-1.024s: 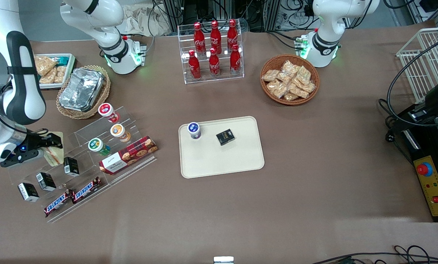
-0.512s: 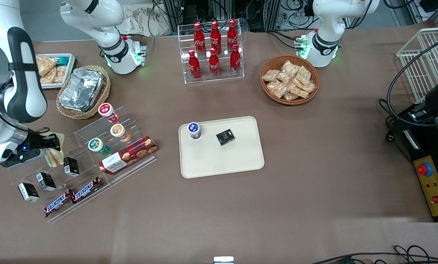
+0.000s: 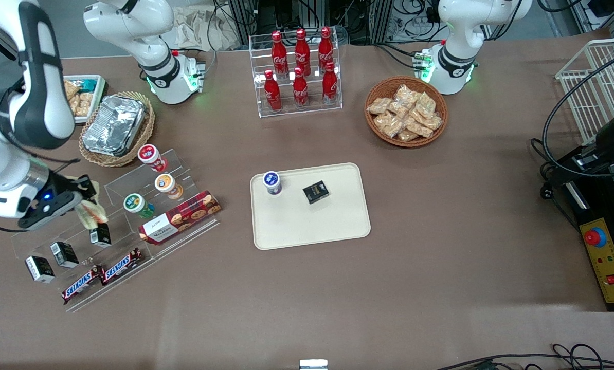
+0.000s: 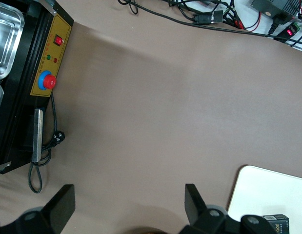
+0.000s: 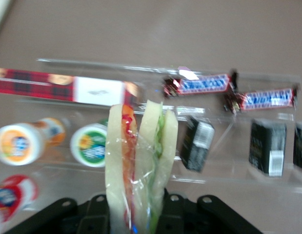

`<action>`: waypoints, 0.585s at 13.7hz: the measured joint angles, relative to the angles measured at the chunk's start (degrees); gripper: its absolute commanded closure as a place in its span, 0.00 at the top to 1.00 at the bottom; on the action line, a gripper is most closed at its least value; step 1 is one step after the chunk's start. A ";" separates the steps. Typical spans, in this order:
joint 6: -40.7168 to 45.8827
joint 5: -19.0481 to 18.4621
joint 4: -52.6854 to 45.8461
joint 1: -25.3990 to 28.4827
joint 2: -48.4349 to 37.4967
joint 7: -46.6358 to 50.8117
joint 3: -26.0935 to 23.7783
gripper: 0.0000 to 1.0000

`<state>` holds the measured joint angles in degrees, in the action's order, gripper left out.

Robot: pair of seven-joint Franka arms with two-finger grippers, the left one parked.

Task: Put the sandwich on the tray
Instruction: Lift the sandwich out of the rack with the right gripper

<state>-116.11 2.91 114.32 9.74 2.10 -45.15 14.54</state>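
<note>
The gripper pinches the sandwich above the clear snack rack, well apart from the tray, which lies mid-bench toward the parked arm's end.

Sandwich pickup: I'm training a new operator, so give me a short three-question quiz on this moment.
1. True or false: the sandwich already lies on the tray.
2. What does the gripper hold, and where is it?
3. Which items sit on the tray? A) two Snickers bars B) a blue-lidded cup and a small black box C) a foil container

Key: 1. False. 2. The sandwich, above the clear display stand at the working arm's end of the table. 3. B.
</note>
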 measured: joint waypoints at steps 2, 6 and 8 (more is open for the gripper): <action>2.57 -0.23 -0.96 4.71 -2.24 -0.60 -0.09 0.00; 3.45 -0.31 -1.25 16.01 -5.32 -0.75 -0.25 0.00; 2.49 -0.35 -1.28 21.65 -5.20 -0.56 -0.29 0.00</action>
<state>-113.62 2.56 113.04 31.39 -3.10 -45.71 14.24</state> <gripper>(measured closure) 0.784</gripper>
